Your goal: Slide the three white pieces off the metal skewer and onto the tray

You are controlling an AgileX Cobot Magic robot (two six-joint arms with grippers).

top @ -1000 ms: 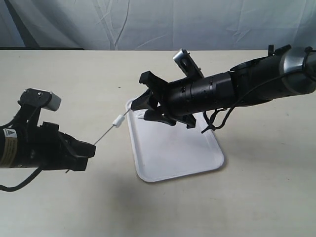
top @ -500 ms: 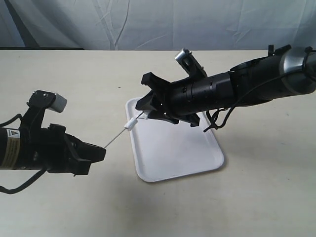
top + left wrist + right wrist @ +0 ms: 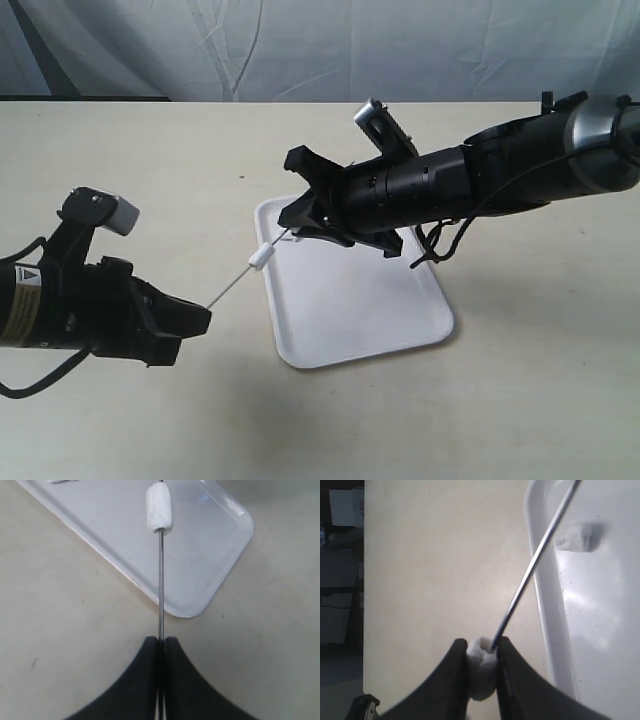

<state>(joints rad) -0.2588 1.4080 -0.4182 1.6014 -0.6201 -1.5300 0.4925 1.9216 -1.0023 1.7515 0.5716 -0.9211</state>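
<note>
My left gripper is shut on the near end of the metal skewer, which slants up toward the tray. One white piece sits on the skewer just outside the tray's left rim. My right gripper reaches in from the right; its fingers press on both sides of another white piece threaded on the skewer. A third white piece lies loose on the tray.
The tray lies on a bare beige tabletop. The right arm hangs over the tray's far end with cables drooping beneath it. A grey cloth backdrop stands behind the table.
The right gripper's jaws have closed onto the white piece at the skewer's far end. The left gripper moved slightly right with the skewer, bringing the other piece closer to the tray.
</note>
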